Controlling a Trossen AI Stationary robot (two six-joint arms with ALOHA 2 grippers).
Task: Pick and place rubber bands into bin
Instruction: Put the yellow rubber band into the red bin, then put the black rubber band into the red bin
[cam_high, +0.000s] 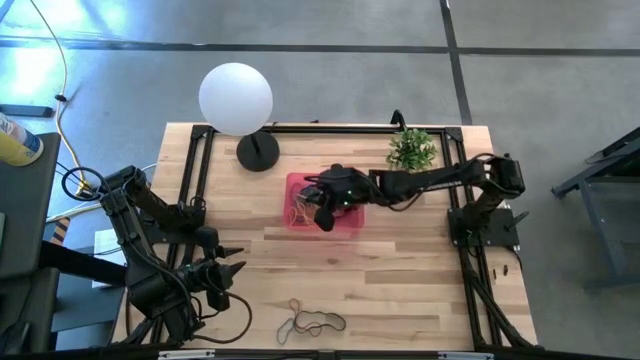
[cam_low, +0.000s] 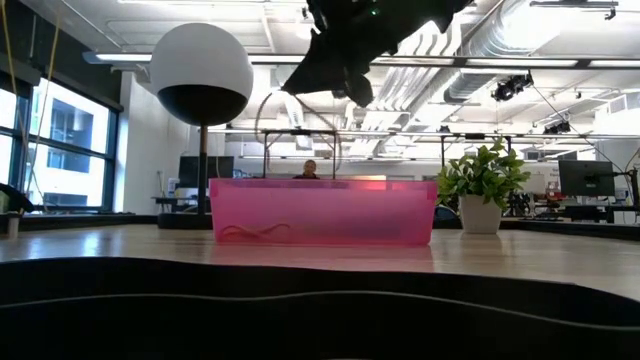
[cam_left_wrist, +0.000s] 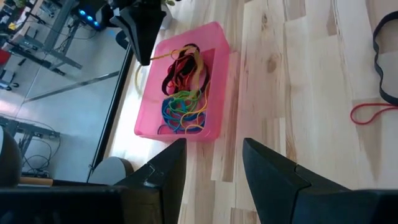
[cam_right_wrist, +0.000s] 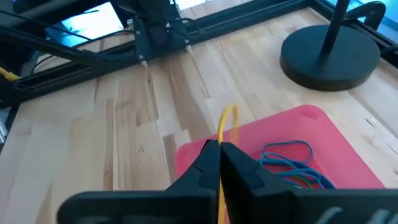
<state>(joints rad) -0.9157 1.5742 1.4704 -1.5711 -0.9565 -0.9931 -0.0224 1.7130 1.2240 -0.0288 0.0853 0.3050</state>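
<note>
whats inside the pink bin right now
The translucent pink plastic bin holds a tangle of blue, green, yellow, red and tan rubber bands. The right claw above covers part of it from overhead.

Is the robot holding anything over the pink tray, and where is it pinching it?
Yes. The right pincer is shut on a yellow rubber band, pinching one side of the loop above the tray. The left pincer holds nothing.
</note>
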